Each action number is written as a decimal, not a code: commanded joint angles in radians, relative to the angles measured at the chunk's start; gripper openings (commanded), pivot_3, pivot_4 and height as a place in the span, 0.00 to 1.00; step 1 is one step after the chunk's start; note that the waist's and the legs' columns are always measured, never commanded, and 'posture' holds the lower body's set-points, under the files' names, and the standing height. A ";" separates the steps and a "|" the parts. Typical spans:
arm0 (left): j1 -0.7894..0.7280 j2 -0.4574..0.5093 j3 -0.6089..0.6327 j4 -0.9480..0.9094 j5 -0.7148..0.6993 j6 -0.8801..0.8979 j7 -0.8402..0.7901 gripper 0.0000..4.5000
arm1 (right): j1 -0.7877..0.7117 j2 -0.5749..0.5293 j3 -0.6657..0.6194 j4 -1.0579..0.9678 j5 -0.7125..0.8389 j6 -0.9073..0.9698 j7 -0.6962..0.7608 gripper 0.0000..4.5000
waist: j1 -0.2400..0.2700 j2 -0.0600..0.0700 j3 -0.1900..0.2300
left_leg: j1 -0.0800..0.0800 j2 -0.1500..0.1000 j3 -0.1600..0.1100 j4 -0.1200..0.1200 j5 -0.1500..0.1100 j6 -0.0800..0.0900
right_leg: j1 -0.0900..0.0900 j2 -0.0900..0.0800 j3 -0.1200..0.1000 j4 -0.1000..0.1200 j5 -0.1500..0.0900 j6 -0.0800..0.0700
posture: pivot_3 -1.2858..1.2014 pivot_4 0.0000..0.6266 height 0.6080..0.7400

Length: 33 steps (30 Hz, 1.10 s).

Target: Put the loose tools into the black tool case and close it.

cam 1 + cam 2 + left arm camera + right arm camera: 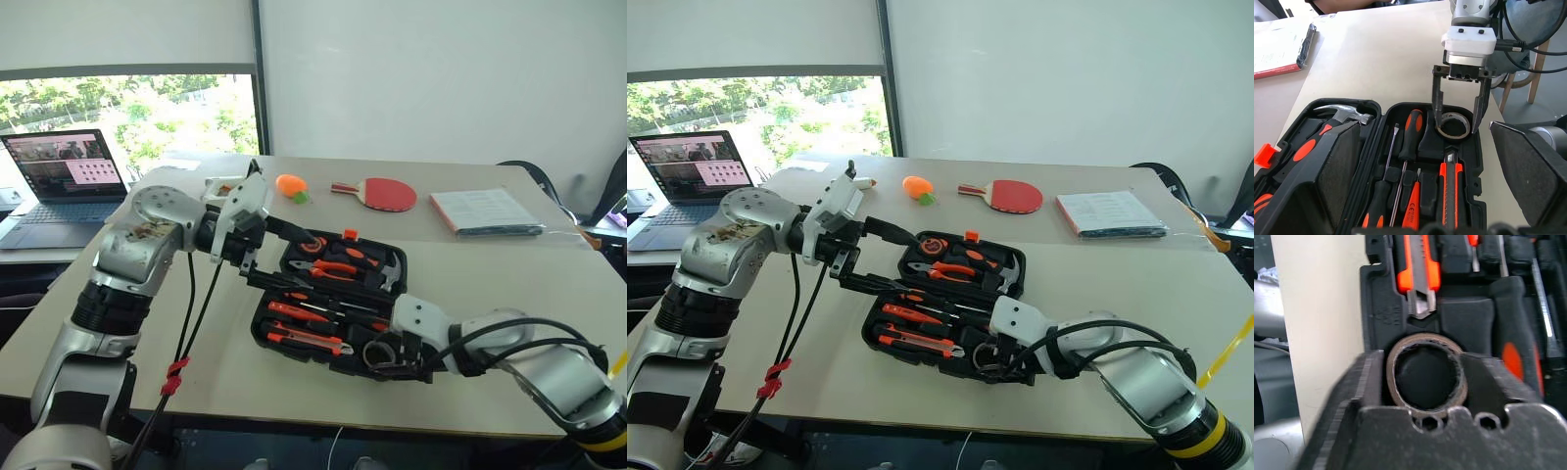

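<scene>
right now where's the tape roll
The tape roll sits in its round slot at the case's near right corner, between the open right gripper's fingers, beside the utility knife's tip.

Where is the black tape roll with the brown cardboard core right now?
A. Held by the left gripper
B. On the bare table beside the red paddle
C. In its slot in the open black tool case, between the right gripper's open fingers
C: the black tape roll sits in the black tool case, right gripper fingers standing open either side.
</scene>
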 commanded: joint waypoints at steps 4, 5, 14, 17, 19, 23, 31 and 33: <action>0.008 0.015 0.013 0.036 0.030 -0.039 0.008 1.00 | -0.058 -0.013 -0.267 -0.080 0.199 0.118 0.016 0.98 | 0.000 0.000 0.000 | 0.000 0.000 -0.001 0.001 0.000 0.000 | 0.000 -0.001 0.000 0.001 0.000 0.000 | 0.52 0.24 1.00; 0.013 0.019 0.014 0.045 0.036 -0.045 0.007 1.00 | -0.056 -0.014 -0.287 -0.080 0.213 0.128 0.011 0.98 | 0.000 0.000 0.000 | 0.000 0.000 -0.001 0.001 0.000 0.000 | 0.000 -0.001 0.000 0.000 0.000 0.000 | 0.52 0.24 1.00; 0.084 0.095 -0.022 0.363 0.212 -0.312 -0.041 0.51 | 0.193 -0.041 -0.426 0.013 0.137 0.048 -0.094 0.35 | 0.002 0.000 0.000 | 0.000 0.000 0.002 0.000 0.000 0.000 | 0.000 -0.001 0.000 0.000 0.000 0.000 | 0.52 0.24 1.00; 0.071 0.086 -0.047 0.502 0.295 -0.430 -0.017 0.27 | 0.225 -0.034 -0.379 0.067 0.070 -0.031 -0.123 0.12 | 0.001 0.000 0.000 | 0.000 -0.001 0.005 0.001 0.000 0.000 | 0.000 -0.001 0.000 0.000 0.000 0.000 | 0.52 0.24 1.00; 0.056 0.064 -0.057 0.579 0.331 -0.480 0.002 0.13 | 0.235 -0.028 -0.347 0.106 0.035 -0.076 -0.130 0.00 | 0.000 0.000 0.000 | 0.001 0.000 0.006 0.001 0.000 0.000 | 0.001 0.000 0.000 0.000 0.000 0.000 | 0.52 0.24 1.00; 0.025 0.006 -0.076 0.672 0.397 -0.537 0.049 0.00 | 0.215 0.004 -0.309 0.156 0.013 -0.111 -0.137 0.00 | 0.003 0.000 0.000 | -0.001 -0.001 0.006 0.000 0.000 0.000 | 0.000 -0.001 0.000 0.000 0.000 0.000 | 0.52 0.24 1.00; 0.031 -0.077 -0.084 0.686 0.443 -0.553 0.087 0.00 | 0.159 0.048 -0.228 0.254 -0.056 -0.179 -0.148 0.00 | 0.001 -0.001 0.000 | -0.001 -0.001 0.005 0.001 0.000 0.000 | 0.000 -0.001 0.000 0.000 0.000 0.001 | 0.52 0.24 1.00; 0.057 -0.079 -0.085 0.642 0.435 -0.542 0.061 0.00 | 0.154 0.055 -0.219 0.264 -0.065 -0.200 -0.143 0.00 | 0.001 -0.001 0.000 | -0.001 -0.001 0.005 0.001 0.000 0.000 | 0.000 -0.001 0.000 0.000 0.000 0.001 | 0.52 0.24 1.00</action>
